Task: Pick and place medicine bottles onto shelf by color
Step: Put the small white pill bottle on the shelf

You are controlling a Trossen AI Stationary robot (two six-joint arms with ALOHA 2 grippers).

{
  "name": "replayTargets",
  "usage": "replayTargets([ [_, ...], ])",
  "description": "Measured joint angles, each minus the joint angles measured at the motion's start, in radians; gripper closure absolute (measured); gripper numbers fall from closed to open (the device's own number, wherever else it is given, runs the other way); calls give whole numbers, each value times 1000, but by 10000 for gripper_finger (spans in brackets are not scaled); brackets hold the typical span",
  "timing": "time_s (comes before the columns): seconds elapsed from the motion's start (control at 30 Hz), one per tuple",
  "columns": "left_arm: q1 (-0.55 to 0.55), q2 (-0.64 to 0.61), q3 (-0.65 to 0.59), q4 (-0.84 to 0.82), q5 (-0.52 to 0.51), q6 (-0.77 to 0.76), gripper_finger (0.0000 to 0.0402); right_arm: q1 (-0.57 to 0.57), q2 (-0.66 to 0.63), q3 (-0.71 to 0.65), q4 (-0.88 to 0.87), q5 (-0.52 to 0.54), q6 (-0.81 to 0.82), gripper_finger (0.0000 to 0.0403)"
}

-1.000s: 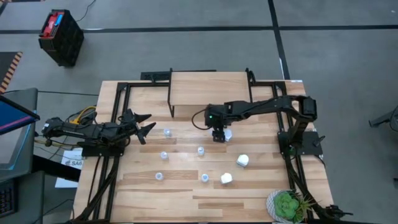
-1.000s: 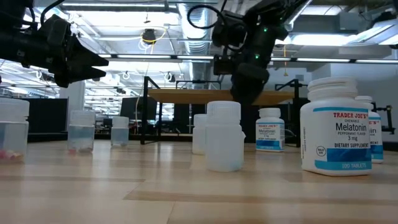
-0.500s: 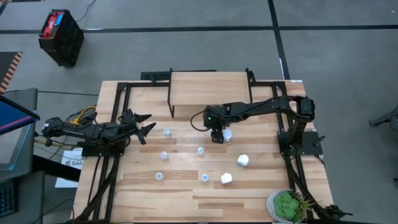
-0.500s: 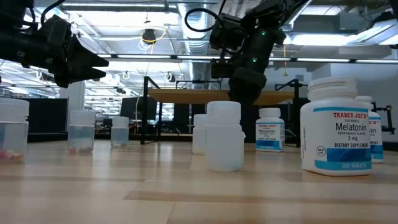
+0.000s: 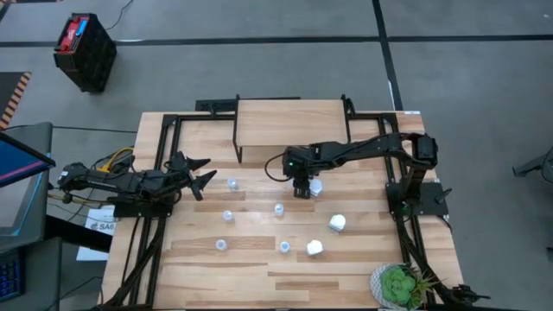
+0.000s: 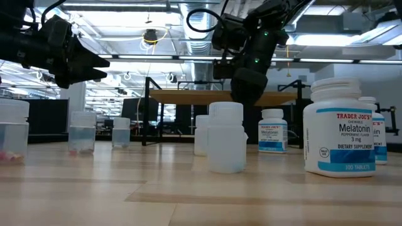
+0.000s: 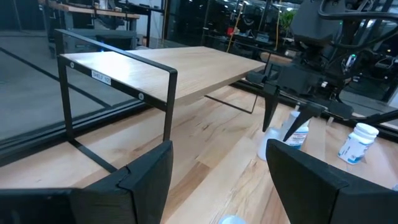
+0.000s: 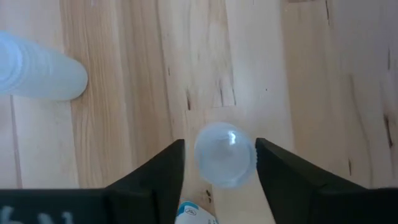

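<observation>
Two black jointed arms, green light on right wrist, yellow cables behind left arm, wedge-shaped black fingers

Melatonin bottle near camera, shelf behind

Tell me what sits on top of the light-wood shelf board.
Nothing: the light-wood shelf board on black legs is bare, with no part covered in the high view. The small pale-blue bottles stand on the table.

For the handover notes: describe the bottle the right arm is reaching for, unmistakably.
In front of the shelf, mid-table, the right tool points down. The pale-blue see-through bottle stands between its fingers; its neighbour is white and labelled.
</observation>
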Motion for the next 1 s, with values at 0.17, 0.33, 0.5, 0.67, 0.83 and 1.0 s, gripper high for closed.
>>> replayTargets([
  [0.17, 0, 0, 0, 0, 0, 0, 156, 0, -2, 0, 0, 1, 39, 255],
  [0.33, 0, 0, 0, 0, 0, 0, 156, 0, -3, 14, -21, 4, 67, 290],
  [0.5, 0, 0, 0, 0, 0, 0, 156, 7, -1, 117, -130, 3, 59, 285],
  [0.67, 0, 0, 0, 0, 0, 0, 156, 14, -1, 276, -294, -3, -9, 277],
  [0.83, 0, 0, 0, 0, 0, 0, 156, -2, -1, 465, -453, -3, -97, 279],
  [1.0, 0, 0, 0, 0, 0, 0, 156, -68, -1, 632, -526, -3, -184, 276],
])
